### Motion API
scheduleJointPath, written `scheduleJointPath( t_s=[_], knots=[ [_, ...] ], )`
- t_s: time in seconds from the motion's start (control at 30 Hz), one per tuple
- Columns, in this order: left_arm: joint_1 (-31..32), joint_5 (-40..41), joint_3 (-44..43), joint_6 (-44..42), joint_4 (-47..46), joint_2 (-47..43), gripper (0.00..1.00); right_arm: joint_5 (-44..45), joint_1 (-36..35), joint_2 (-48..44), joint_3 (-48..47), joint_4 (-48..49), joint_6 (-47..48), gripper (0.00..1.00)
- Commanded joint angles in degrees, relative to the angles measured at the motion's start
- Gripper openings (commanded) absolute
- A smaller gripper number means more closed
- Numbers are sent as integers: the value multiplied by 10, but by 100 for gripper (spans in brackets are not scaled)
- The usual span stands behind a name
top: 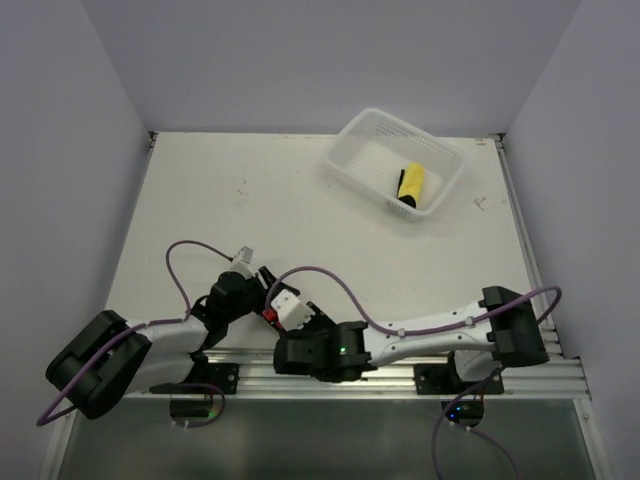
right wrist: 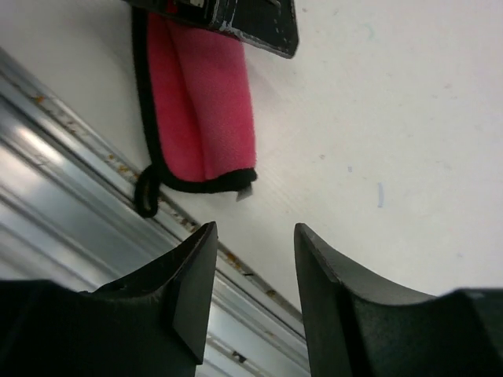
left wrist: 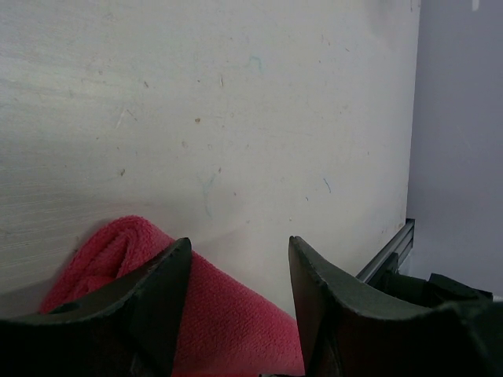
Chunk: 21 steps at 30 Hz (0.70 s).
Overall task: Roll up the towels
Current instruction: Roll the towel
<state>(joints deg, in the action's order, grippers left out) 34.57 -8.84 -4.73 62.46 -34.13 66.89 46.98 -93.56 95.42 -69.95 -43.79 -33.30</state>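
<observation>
Item: pink towel, one of a batch for rolling, listed from the near edge outward

1. Aluminium rail (right wrist: 63, 181): runs along the table's near edge, with both arm bases behind it.
2. Pink towel (right wrist: 200, 110): black-edged and gathered into a narrow, loose bundle. It lies on the table just beside the rail. Its hanging loop (right wrist: 145, 192) trails onto the rail.
3. Left gripper (left wrist: 240, 243): fingers spread and low over one end of the bundle. Cloth shows beneath and between them, but nothing is pinched.
4. Right gripper (right wrist: 255, 229): fingers spread and empty. It hovers just short of the towel's free, looped end and is not touching it.
5. Table (top: 300, 200): pale and scuffed.
6. White basket (top: 348, 138): at the far right, well apart from both arms. It holds a yellow towel (top: 410, 185), already rolled.

Step in hand, as judged: the roll of the pink towel is formed but slack, and it is not yet gripped for tightening or transfer.

Next move calls for: a clamp at the left end to stop it unwinding. The right fingers then need to close squarely across the looped end, clear of the rail, so that the layers stay together
</observation>
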Motion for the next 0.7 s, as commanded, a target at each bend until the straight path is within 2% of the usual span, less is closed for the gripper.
scheduleJointPath(
  t_s=[0.0, 0.03, 0.1, 0.13, 0.17, 0.27, 0.5, 0.67],
  knots=[
    [2, 30, 80, -11, 36, 10, 57, -149, 71, -95, 80, 139, 6, 46],
    [2, 30, 82, -11, 34, 10, 57, -236, 97, -112, 101, 170, 3, 44],
    [2, 29, 82, -13, 35, 10, 57, -328, 175, -154, 164, 261, -17, 35],
    [2, 28, 81, -14, 34, 10, 57, -396, 199, -160, 176, 283, -24, 27],
    [2, 27, 81, -16, 34, 9, 57, -422, 236, -158, 189, 312, -32, 26],
    [1, 26, 81, -19, 34, 10, 57, -483, 271, -139, 192, 343, -37, 26],
    [1, 25, 82, -21, 30, 10, 57, -526, 286, -32, 185, 376, -51, 30],
    [2, 25, 82, -22, 29, 10, 58, -538, 285, 4, 198, 400, -54, 31]
  ],
)
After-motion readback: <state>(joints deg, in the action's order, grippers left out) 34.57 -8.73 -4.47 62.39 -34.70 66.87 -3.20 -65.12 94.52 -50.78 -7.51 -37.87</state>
